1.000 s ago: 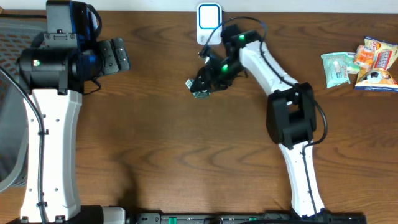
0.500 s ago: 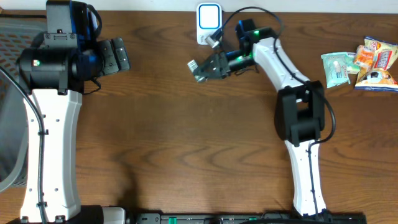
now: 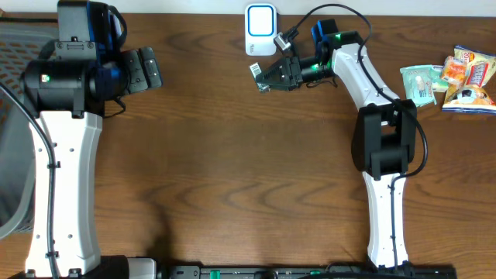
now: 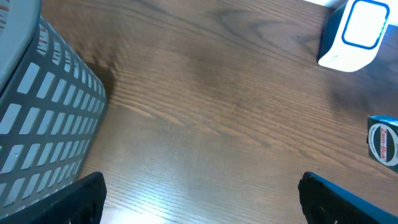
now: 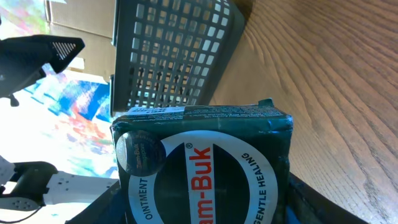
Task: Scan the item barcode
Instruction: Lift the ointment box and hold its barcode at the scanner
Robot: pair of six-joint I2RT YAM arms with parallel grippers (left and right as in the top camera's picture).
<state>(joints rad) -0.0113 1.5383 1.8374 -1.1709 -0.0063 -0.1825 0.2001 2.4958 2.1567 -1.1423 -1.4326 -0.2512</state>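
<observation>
right claw (image 3: 265, 76) grips the green ointment box (image 5: 205, 168) between its fingers; left claw (image 4: 205, 194) wide.

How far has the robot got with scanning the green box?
Done: the right gripper holds the ointment box off the table. In hand: the box sits beside the white scanner. Left: the scan, which I cannot see happening; the left gripper waits open, and snack packets lie at the right.

right wrist | green ointment box (image 5: 202, 168) fills lower centre, label toward camera: "Buk", "OINTMENT", "GENTLE HEALING" | right gripper (image 5: 202, 211) clamped on its sides | grey mesh basket (image 5: 168, 56) behind, top | wood table (image 5: 329, 74) right
</observation>
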